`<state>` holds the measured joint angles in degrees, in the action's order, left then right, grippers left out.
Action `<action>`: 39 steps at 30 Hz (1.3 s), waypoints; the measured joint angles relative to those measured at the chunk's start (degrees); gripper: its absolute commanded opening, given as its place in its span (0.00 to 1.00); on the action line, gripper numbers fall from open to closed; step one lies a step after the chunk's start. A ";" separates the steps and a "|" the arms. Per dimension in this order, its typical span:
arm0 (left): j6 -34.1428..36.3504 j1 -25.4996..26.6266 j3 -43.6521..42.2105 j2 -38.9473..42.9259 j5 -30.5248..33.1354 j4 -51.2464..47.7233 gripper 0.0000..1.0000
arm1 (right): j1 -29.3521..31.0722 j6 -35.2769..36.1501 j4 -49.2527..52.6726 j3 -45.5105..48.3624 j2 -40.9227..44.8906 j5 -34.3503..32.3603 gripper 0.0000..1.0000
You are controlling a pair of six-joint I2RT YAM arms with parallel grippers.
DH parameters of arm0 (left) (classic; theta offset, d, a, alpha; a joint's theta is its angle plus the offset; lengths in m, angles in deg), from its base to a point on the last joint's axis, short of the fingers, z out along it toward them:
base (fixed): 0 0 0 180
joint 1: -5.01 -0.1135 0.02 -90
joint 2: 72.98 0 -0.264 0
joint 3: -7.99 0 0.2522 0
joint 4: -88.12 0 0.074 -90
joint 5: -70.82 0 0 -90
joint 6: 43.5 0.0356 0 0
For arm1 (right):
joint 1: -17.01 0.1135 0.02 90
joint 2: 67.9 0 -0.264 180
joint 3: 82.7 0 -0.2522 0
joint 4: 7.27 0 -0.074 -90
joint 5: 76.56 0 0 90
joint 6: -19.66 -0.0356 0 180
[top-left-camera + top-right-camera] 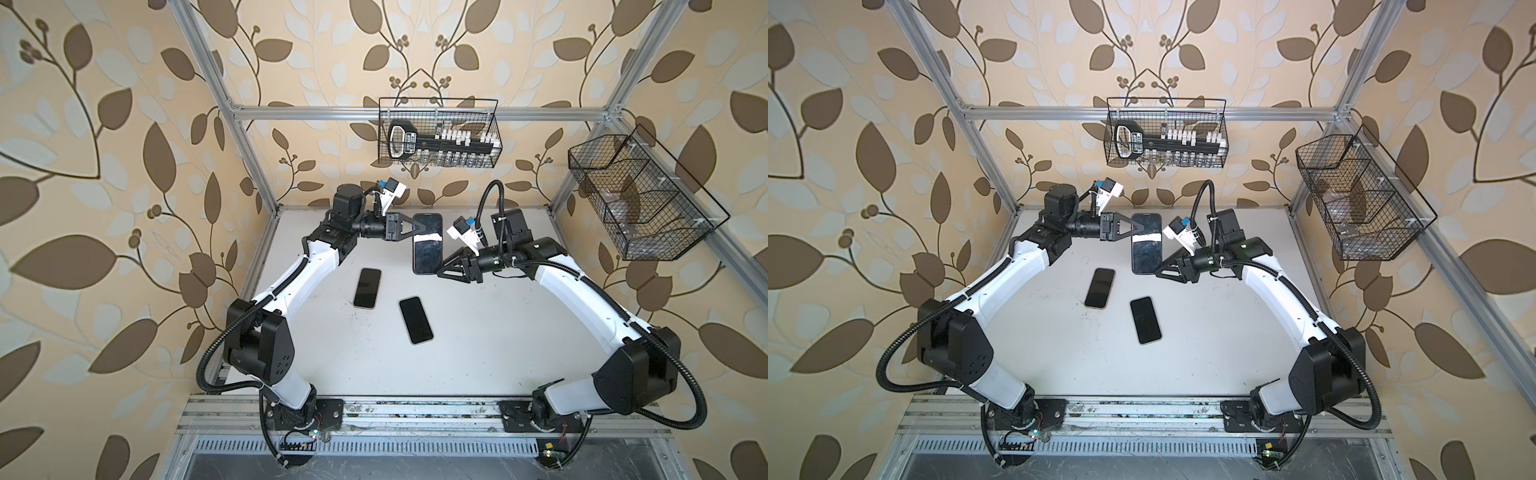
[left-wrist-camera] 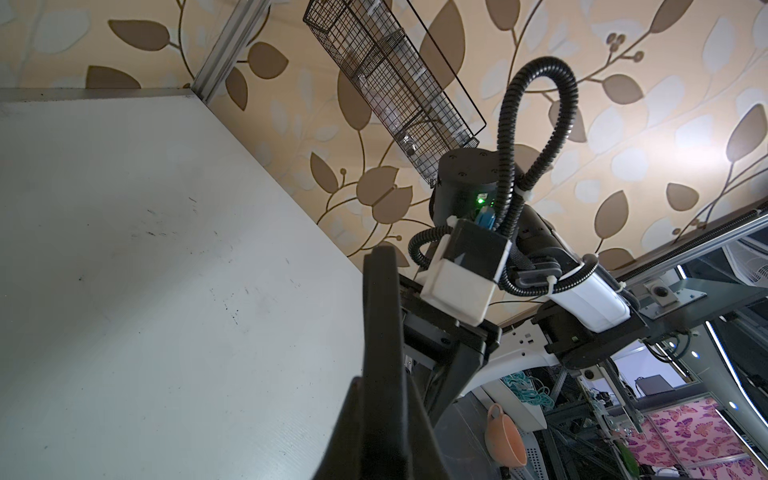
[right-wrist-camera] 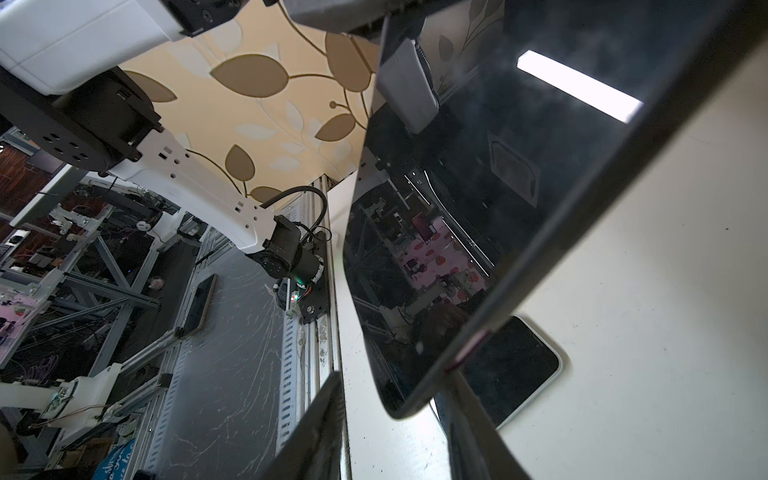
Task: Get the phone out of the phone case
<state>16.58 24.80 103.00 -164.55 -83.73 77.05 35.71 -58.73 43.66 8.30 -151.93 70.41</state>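
1. Both top views: the left gripper [image 1: 419,235] [image 1: 1138,232] is clamped on the upper part of the phone [image 1: 428,255] [image 1: 1147,254]. The phone is held screen up above the back of the table [image 1: 498,340] [image 1: 1225,345]. The right gripper [image 1: 442,268] [image 1: 1160,270] sits at the phone's lower right edge. Two spare phones [image 1: 367,287] [image 1: 416,319] lie flat nearer the front.
2. Left wrist view: dark fingers [image 2: 380,332] are pressed together (the phone cannot be told apart from them).
3. Right wrist view: the phone's screen [image 3: 478,208] sits inside the case [image 3: 594,208], which shows as a dark rim. The right gripper [image 3: 399,432] has its jaws apart, with the phone's corner between them, unclamped.
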 measured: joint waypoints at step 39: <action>4.09 -0.02 2.86 -1.62 -9.42 -2.51 0.00 | 7.28 4.83 8.24 -5.66 -2.21 -3.65 0.00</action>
<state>20.67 24.78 105.87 -166.17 -93.15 74.54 42.99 -53.90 51.90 2.64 -154.14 66.76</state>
